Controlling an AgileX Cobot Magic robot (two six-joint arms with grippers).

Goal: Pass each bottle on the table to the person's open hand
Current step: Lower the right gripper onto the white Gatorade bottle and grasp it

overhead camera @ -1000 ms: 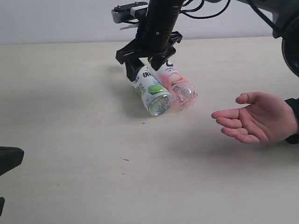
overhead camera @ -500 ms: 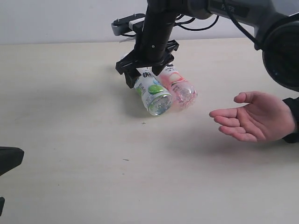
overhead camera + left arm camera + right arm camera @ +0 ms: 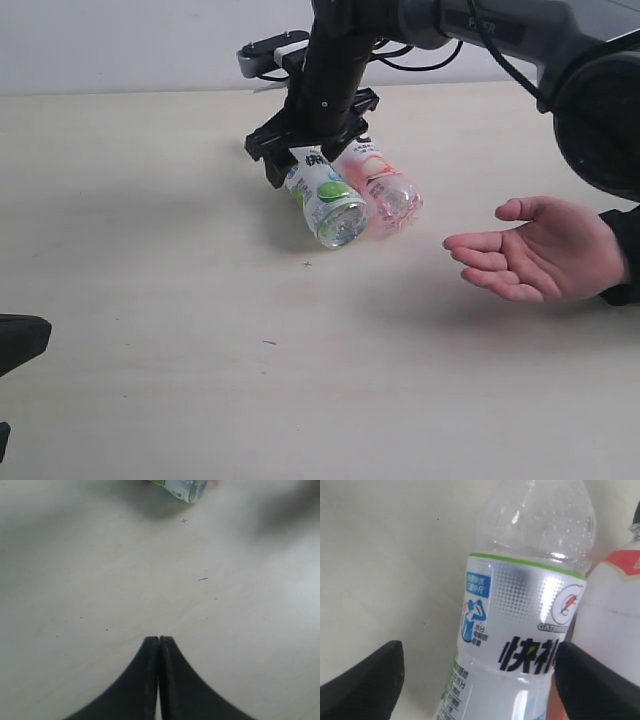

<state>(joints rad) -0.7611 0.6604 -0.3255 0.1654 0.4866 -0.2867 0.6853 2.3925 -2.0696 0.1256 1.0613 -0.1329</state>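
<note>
Two bottles lie side by side on the beige table (image 3: pixel 150 250): one with a white, blue and green label (image 3: pixel 325 195) and a pink one (image 3: pixel 387 187) touching it on the right. My right gripper (image 3: pixel 308 160) is open and straddles the white-labelled bottle (image 3: pixel 520 605). One finger (image 3: pixel 365 680) stands clear of that bottle. The other finger (image 3: pixel 592 680) sits in the seam against the pink bottle (image 3: pixel 612 605). My left gripper (image 3: pixel 159 640) is shut and empty, well above bare table. The other bottles are out of view.
The person's open hand (image 3: pixel 545 250) waits palm up at the right, just above the table. The bottom end of the white-labelled bottle (image 3: pixel 182 487) shows at the far edge of the left wrist view. A dark part of the left arm (image 3: pixel 15 345) lies at the left edge.
The right gripper has come down a little around the white-labelled bottle. The person's hand has drifted slightly left. The bottles have not moved.
</note>
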